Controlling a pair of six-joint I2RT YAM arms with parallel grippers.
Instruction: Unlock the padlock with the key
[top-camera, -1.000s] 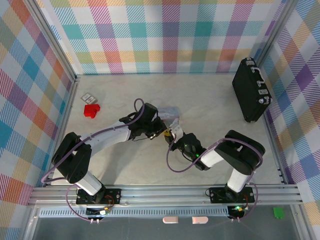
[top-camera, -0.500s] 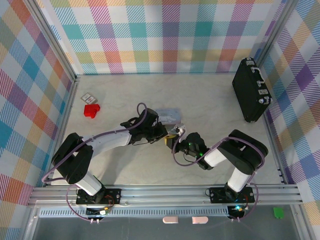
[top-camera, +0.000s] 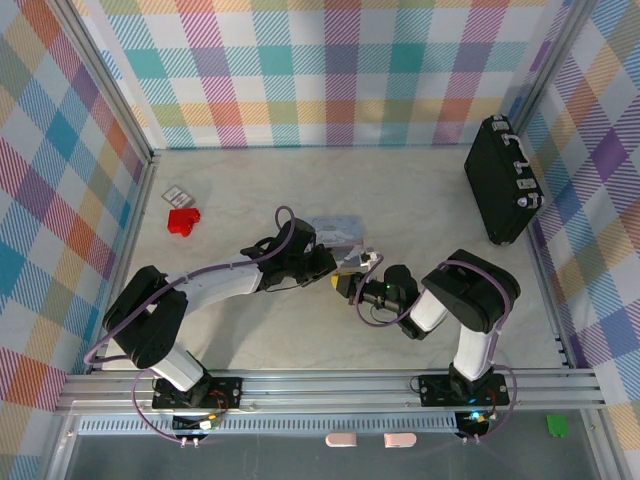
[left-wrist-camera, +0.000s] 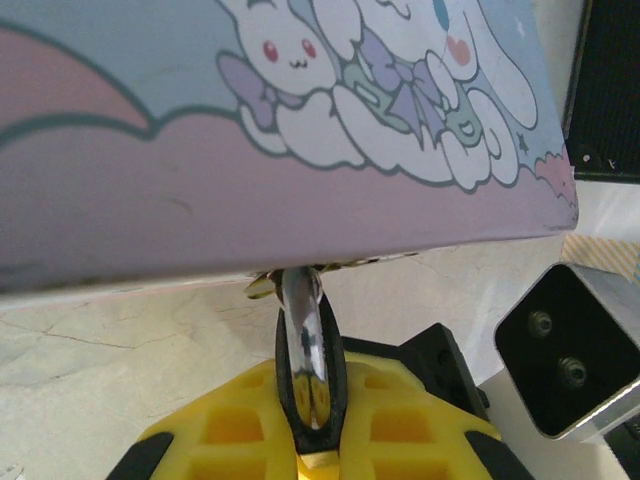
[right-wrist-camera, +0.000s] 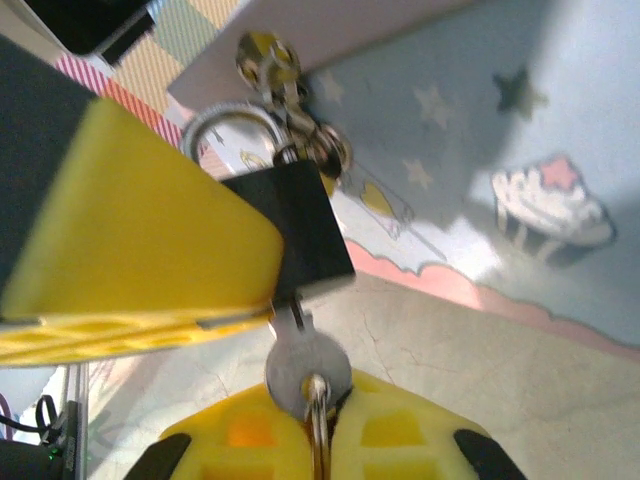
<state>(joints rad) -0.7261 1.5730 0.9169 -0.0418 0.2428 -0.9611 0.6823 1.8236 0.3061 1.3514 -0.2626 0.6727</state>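
Little room: key, padlock, tin edge

Both arms are folded low, forearms stretched inward, wrists almost nose to nose. Left tool is clamped tight on the padlock. Right tool pinches the key, fingers closed.

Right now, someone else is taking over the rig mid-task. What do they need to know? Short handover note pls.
Grippers: the left gripper is shut on the padlock, steadying it beside the tin. The right gripper is shut on the key.
Things: the key blade sits in the padlock's keyhole. The shackle is looped through the tin's latch and looks closed.
Done: lock held, key inserted.
Left: turn the key, free the shackle.
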